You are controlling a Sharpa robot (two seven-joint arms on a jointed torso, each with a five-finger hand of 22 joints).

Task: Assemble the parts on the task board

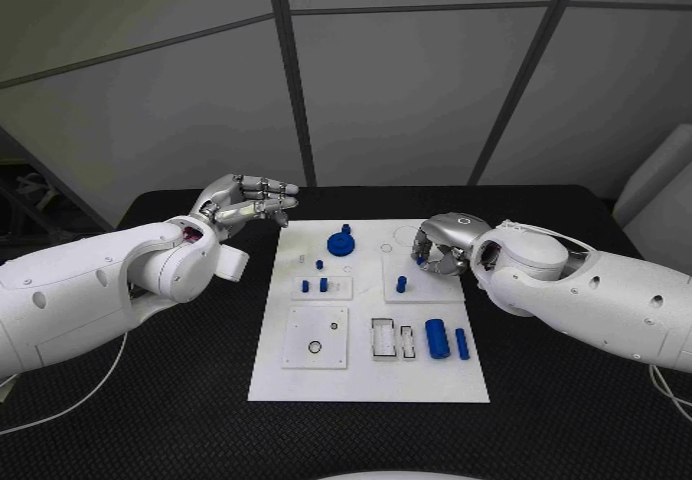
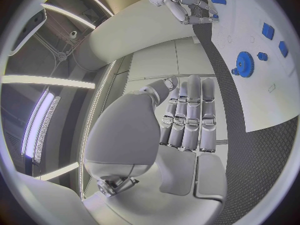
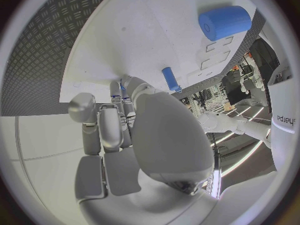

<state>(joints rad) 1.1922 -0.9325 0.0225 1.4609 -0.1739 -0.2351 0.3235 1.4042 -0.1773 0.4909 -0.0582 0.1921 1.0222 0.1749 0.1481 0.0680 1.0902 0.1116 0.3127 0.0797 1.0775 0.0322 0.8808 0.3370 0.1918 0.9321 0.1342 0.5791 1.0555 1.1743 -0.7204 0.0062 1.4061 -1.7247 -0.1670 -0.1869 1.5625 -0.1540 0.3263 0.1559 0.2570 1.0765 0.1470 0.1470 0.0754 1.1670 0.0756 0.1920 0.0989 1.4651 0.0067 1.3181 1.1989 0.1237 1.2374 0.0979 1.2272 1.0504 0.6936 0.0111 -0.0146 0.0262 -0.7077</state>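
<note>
at the task board (image 1: 368, 370) right edge, the right hand (image 1: 440, 245) is pinching a small blue part (image 3: 122, 87); seat it squarely. left hand (image 1: 248, 203) is hovering, fingers curled, empty.

Both arms: smooth white rounded shells, bulbous at the wrist housings. Left hand (image 1: 248, 201) and right hand (image 1: 440, 245): silver metal, segmented fingers with grey pads. Thin white cable trails beneath the left arm (image 1: 87, 285). Right arm (image 1: 591, 285) shell carries small dark screw holes.
</note>
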